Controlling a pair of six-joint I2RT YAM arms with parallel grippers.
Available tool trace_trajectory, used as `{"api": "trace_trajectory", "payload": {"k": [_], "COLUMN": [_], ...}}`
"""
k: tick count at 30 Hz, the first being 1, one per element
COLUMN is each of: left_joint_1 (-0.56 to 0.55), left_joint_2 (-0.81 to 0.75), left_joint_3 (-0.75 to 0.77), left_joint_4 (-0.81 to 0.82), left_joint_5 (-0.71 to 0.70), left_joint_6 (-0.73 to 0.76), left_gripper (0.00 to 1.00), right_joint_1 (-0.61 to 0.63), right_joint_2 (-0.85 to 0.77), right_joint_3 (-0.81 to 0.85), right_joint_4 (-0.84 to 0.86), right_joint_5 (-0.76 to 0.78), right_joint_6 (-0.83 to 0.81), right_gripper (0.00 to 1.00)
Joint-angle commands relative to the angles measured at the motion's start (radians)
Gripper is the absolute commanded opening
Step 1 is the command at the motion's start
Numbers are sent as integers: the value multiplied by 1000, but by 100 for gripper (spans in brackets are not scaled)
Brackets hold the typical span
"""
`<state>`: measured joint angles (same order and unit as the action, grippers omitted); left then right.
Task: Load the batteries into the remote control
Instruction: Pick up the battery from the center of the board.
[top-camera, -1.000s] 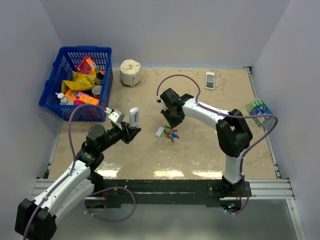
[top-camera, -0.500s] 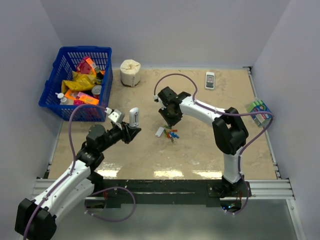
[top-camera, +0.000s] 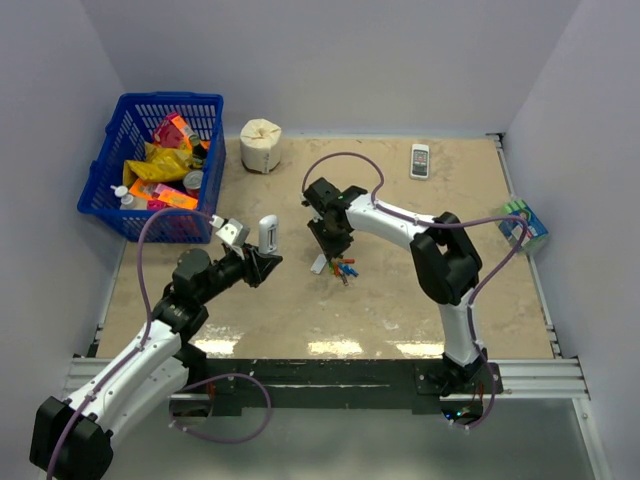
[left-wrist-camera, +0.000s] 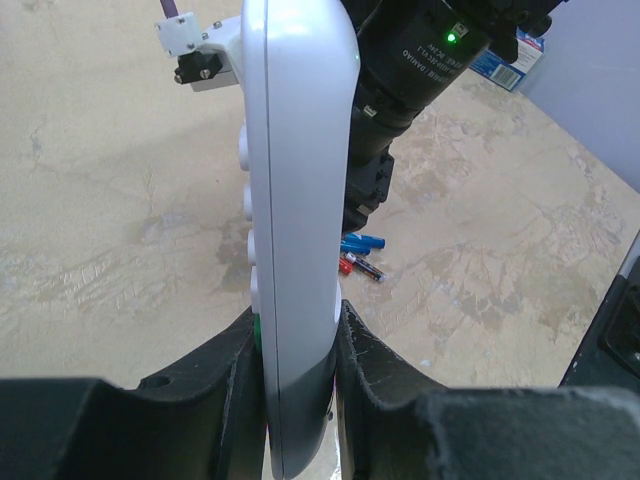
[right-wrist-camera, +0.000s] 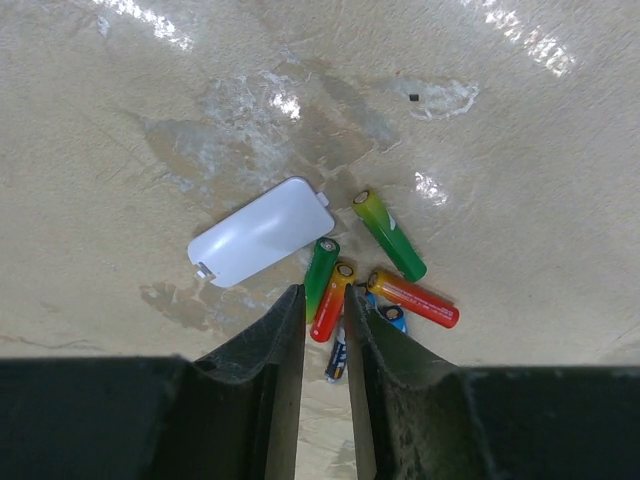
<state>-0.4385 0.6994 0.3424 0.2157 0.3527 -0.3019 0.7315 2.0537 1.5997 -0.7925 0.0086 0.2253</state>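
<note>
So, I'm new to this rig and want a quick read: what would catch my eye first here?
The left end effector holds the remote upright, left of centre. At mid-table lie bright batteries beside a white cover, with the right end effector hovering just above them. A blue basket sits at the far left.

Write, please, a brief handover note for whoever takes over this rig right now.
Left gripper: shut on the remote control, held upright off the table.
Right gripper: jaws narrowly open, empty, low over the batteries.
The batteries lie in a loose heap on the table, with the white cover beside them.
Done: cover off, remote in hand.
To do: pick up the batteries, load them, probably refit the cover.
</note>
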Motion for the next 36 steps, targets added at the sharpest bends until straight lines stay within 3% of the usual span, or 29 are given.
{"api": "trace_trajectory", "payload": {"k": [1, 29, 36], "left_joint_1": [7, 7, 7], "left_joint_2": [-11, -34, -34], "left_joint_3": [44, 43, 41], "left_joint_4": [51, 56, 56], "left_joint_5": [11, 22, 22], "left_joint_6": [21, 20, 20], "left_gripper": [0, 0, 0], "right_joint_1": [11, 26, 34], "right_joint_2": [3, 74, 74], "right_joint_3": [31, 59, 59], "right_joint_4": [-11, -27, -31], "right_joint_5": [-6, 5, 11], "right_joint_6": [66, 68, 63], "right_gripper": [25, 24, 18]}}
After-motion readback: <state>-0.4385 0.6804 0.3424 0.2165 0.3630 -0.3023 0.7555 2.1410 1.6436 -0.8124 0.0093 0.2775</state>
